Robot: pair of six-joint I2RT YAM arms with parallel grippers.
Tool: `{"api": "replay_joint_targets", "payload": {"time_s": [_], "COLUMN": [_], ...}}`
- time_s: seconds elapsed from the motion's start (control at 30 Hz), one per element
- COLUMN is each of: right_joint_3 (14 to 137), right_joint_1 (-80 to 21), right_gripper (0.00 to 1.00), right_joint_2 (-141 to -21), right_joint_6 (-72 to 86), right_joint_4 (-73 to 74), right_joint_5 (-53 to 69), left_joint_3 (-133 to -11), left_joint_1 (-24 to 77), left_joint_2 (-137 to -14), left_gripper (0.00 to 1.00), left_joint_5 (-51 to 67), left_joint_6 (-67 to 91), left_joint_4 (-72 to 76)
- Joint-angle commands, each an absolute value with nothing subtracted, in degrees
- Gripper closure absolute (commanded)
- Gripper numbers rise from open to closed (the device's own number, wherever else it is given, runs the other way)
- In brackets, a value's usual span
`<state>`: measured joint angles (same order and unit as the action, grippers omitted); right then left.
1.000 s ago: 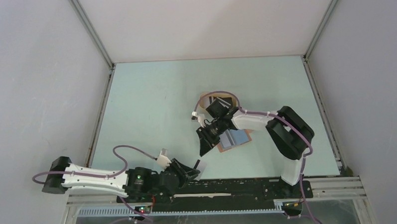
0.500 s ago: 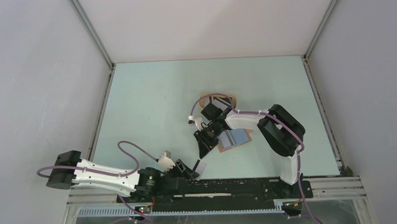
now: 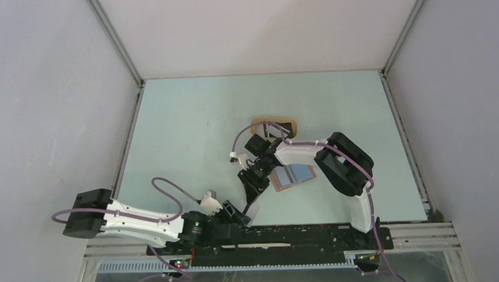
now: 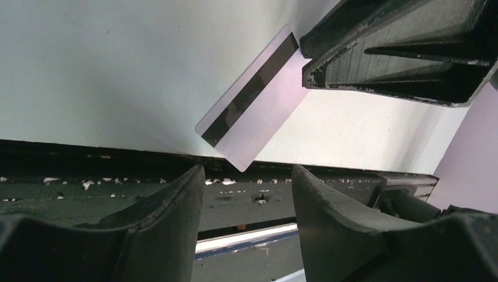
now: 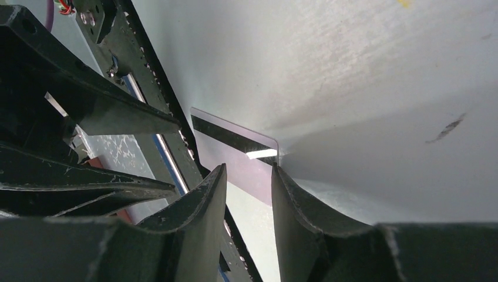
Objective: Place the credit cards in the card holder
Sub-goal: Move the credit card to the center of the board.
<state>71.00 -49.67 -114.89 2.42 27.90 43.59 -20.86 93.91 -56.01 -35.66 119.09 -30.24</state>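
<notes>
A whitish credit card (image 3: 254, 211) (image 4: 252, 111) (image 5: 232, 138) with a dark stripe lies flat at the table's near edge, one corner over the rim. My left gripper (image 3: 241, 215) (image 4: 246, 173) stands open just short of it, with nothing between its jaws. My right gripper (image 3: 248, 205) (image 5: 246, 170) points down at the card's far end, jaws a small gap apart over the card, clamping nothing. Its fingers (image 4: 376, 53) reach the card's corner. The card holder (image 3: 293, 175) lies open behind, light blue inside up.
An oval beige tray (image 3: 288, 122) sits behind the right wrist, with something dark in it, partly hidden. The black mounting rail (image 3: 300, 236) (image 4: 117, 182) runs along the near edge under the card's corner. Grey walls close in both sides and the back.
My left gripper let go of the card and moved down a little. My right gripper moved down a little to the card.
</notes>
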Motion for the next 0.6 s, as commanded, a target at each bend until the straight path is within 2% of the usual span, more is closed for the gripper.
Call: {"api": "replay_joint_targets", "payload": {"time_s": [0.0, 0.57], "right_joint_3": [73.3, 74.7], "right_joint_1": [-49.8, -50.3], "right_gripper": [0.57, 0.58], "right_joint_2": [-115.3, -117.2], "right_joint_6": [1.3, 0.2], "right_joint_4": [29.0, 30.0], "right_joint_5": [44.5, 45.6], "left_joint_3": [-23.8, -25.3], "left_joint_1": [92.9, 90.8], "left_joint_2": [-57.6, -59.7], "left_gripper": [0.39, 0.37], "left_joint_5": [-38.1, -34.8], "left_joint_6": [156.4, 156.6], "left_joint_4": [-28.6, -28.0]}}
